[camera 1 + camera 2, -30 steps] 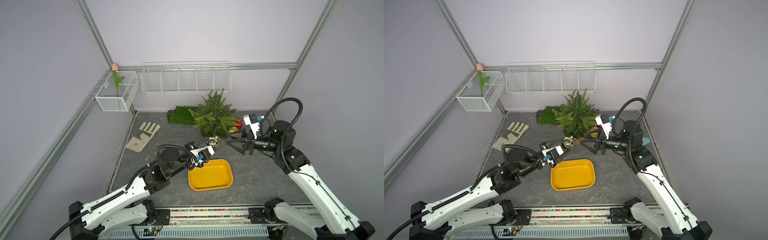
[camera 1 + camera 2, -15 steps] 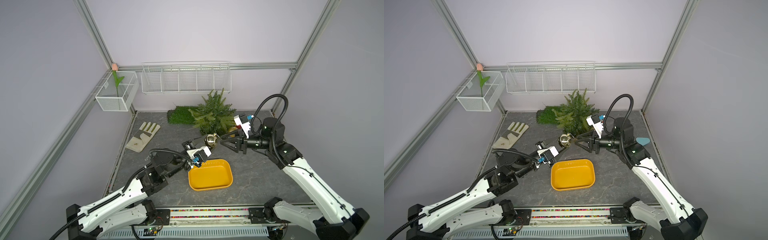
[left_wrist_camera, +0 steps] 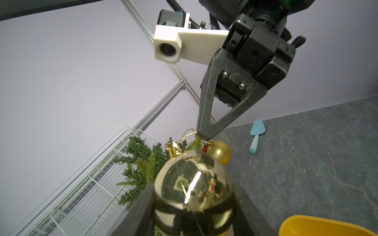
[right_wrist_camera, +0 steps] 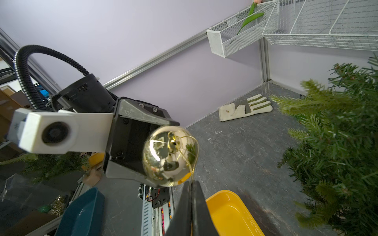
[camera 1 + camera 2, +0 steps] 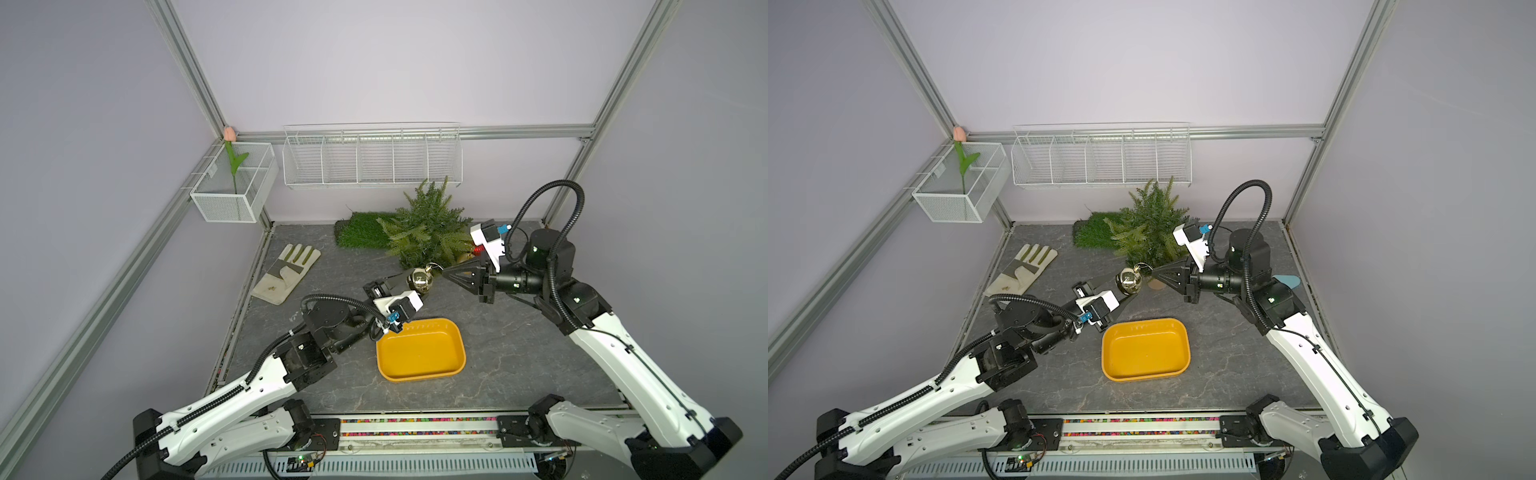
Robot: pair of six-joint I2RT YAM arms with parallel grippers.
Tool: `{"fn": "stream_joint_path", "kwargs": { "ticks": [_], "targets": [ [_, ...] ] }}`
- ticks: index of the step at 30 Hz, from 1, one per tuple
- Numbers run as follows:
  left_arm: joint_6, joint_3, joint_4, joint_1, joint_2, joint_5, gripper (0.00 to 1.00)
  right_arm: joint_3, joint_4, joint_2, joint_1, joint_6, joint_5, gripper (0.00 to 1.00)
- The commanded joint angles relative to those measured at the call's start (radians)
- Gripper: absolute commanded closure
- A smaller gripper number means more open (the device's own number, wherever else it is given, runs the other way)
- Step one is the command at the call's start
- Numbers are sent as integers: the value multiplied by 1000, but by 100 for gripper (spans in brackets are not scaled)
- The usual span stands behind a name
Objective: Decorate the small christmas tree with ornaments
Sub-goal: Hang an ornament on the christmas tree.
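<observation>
My left jaws are gripping the shiny pale-gold bauble (image 3: 193,183) around its belly, above the desk (image 5: 519,353) between the yellow tray (image 5: 419,351) and the small christmas tree (image 5: 428,226). Its cap (image 3: 173,148) and hanging loop (image 3: 189,133) are pointing away from them toward the tree. My right jaws are pressing fully closed on that loop, facing the left ones along the bauble's cap axis. I am judging the right arm nearer the branches, which are lying just beyond its tips.
</observation>
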Motion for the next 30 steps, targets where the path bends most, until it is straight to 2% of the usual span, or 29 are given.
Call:
{"fn": "stream_joint_path", "kwargs": {
  "ticks": [1, 15, 22, 30],
  "targets": [
    [-54, 0, 11, 62, -2, 61, 65, 57, -68, 28, 6, -46, 41, 93],
    [-137, -51, 123, 270, 78, 256, 67, 291, -229, 249, 6, -103, 124, 93],
    [-95, 6, 102, 287, 159, 296, 69, 369, -279, 317, 5, -139, 139, 94],
    [-88, 39, 123, 293, 182, 289, 70, 392, -319, 324, -5, -173, 164, 93]
  ]
}}
